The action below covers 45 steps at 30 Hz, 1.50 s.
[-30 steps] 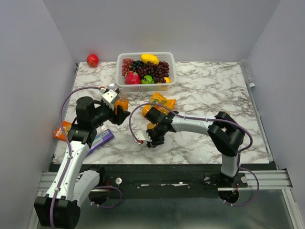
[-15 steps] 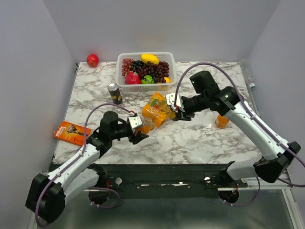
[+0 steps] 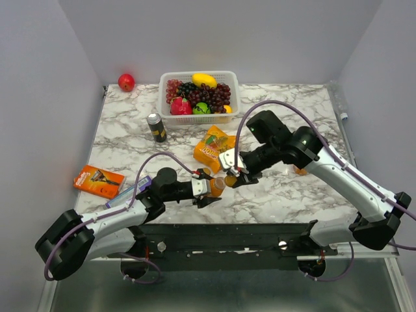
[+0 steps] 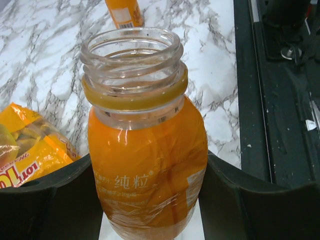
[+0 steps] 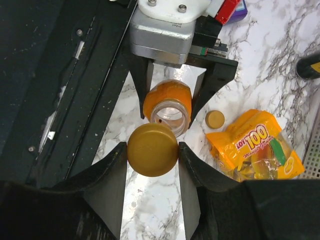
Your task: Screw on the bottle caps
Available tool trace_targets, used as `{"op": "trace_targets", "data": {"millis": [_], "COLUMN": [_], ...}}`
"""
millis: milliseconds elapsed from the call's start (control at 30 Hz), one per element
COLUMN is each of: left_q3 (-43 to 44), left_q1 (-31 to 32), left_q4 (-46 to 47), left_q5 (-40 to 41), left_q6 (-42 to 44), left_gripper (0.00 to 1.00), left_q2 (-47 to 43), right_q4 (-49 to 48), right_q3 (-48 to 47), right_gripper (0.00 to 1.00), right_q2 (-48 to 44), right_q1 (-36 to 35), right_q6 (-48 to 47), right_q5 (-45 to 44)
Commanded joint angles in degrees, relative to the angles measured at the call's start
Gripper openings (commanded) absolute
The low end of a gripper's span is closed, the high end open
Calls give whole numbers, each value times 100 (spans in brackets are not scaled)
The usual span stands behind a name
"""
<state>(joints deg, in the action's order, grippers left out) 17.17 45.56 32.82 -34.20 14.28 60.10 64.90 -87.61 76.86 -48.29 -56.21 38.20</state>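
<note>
The left pincer [image 3: 207, 190] is closed on a small clear plastic bottle with an orange label around it. Its two black fingers [image 4: 45, 200] press on the body of the bottle from both sides. The bottle is held above the near part of the white marble table [image 3: 292, 117]. Its threaded mouth is uncovered and turned toward the right arm, and a golden ring sits under the thread.

The right pincer [image 3: 234, 175] grips a round golden-orange plastic cap [image 5: 152, 149] by its edge, between both fingers. In the right wrist view the cap is just in front of the bottle mouth and very near to it, but not on it.

A second golden-orange cap [image 5: 215, 119] lies flat on the table, just beside a yellow-orange snack bag [image 5: 255, 145]. At the top edge of the left wrist view there is another orange bottle [image 4: 124, 11] on the table, only partly seen.

Farther back stand a dark can with a silver top [image 3: 156, 127] and a white plastic basket [image 3: 162, 104] with fruit. A red apple [image 3: 126, 82] is in the far left corner. A flat orange packet [image 3: 99, 180] lies at the left side.
</note>
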Motion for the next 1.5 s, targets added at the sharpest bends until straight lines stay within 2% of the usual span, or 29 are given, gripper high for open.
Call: {"op": "trace_targets", "data": {"millis": [0,167,467,767,967,1167,1467], "left_q3": [155,173,173,41,-64,-3,111], "left_q1": [137,173,172,172,181,181,199], "left_q4": [497,489,638,901,911,665,542], "left_q5": [132,141,299,291,229,106,167], "left_q6": [-286,-522,-980,-1094,-902,-269,-321], "left_gripper": [0,0,0,0,0,0,0], "left_q2": [-50,-68,-226,-332,-472,-490,-437], "right_q4": [-538,-874,-242,-321,-75,136,339], "right_q3": [104,104,-37,-36,-63,-63,-89], "right_gripper": [31,31,32,32,33,34,34], "right_q2": [84,206,400,540,602,646,690], "right_q1": [-110,-172,-347,-400,-400,-400,-479], "right_q6": [100,180,-373,-295,-575,-997,-1507], "right_q5": [-216,-383,-84,-348,-418,-436,-532]}}
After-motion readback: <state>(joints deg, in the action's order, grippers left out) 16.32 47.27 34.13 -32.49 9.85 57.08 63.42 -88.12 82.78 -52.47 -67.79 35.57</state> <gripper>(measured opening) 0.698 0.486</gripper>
